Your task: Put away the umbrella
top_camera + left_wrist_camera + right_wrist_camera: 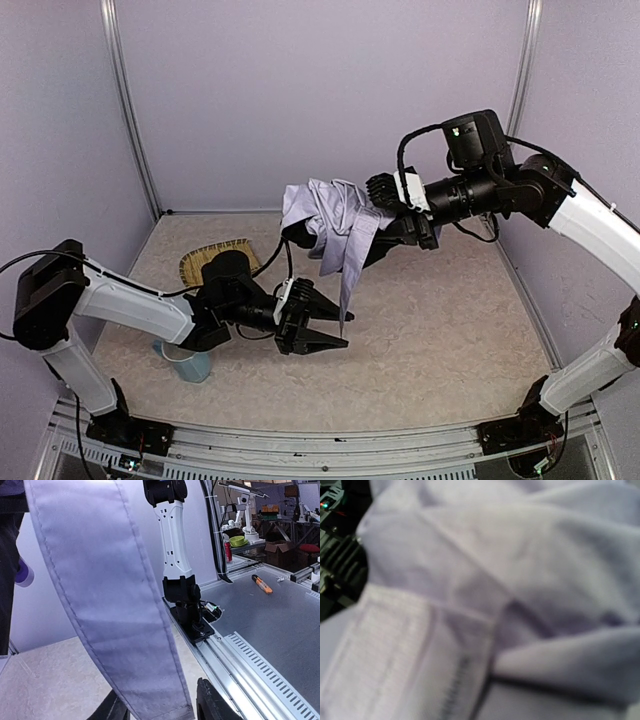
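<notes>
The umbrella [335, 222] is a crumpled pale lavender bundle held in the air above the table's middle. My right gripper [388, 215] is shut on its right side. Its fingers are hidden in the right wrist view, which blurred lavender fabric [485, 580] fills. A long closing strap [344, 290] hangs down from the bundle. My left gripper [328, 322] is open at the strap's lower end. In the left wrist view the strap [115, 605] hangs between my left gripper's [160, 711] spread fingers [212, 705], not clamped. A small lavender knob [22, 575] shows at the left edge.
A woven straw basket [210, 258] lies on the table behind the left arm. A pale blue cup [190, 365] stands under the left forearm. Lavender walls close the table's back and sides. The right arm's base [192, 615] sits on the metal rail at the near edge.
</notes>
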`<state>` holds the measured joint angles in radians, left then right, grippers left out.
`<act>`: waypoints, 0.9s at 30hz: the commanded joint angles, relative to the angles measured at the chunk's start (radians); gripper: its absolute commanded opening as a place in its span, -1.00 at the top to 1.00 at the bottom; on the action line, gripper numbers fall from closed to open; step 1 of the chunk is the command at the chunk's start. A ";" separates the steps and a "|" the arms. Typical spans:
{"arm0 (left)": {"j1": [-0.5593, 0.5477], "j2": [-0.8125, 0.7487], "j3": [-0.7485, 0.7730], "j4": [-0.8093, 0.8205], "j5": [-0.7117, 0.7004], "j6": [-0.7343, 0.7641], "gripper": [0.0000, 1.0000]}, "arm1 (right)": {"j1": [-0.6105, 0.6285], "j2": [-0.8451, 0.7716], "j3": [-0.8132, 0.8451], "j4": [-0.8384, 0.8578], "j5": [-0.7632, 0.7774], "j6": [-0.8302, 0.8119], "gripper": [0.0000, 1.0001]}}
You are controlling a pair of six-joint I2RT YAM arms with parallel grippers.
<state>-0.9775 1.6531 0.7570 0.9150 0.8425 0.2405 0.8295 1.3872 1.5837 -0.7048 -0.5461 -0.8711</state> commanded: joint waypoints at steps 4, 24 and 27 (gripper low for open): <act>-0.011 -0.004 0.029 -0.010 0.026 0.008 0.51 | 0.010 -0.028 0.010 0.067 -0.001 0.001 1.00; 0.190 0.061 -0.028 -0.089 -0.382 0.071 1.00 | 0.143 -0.052 -0.010 -0.108 0.074 0.137 1.00; 0.238 0.099 0.044 -0.149 -0.427 0.127 1.00 | 0.211 -0.030 -0.049 -0.179 0.048 0.197 1.00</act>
<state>-0.8131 1.6878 0.7280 0.8970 0.5392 0.2840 0.9573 1.3750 1.5562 -0.8200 -0.4141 -0.7792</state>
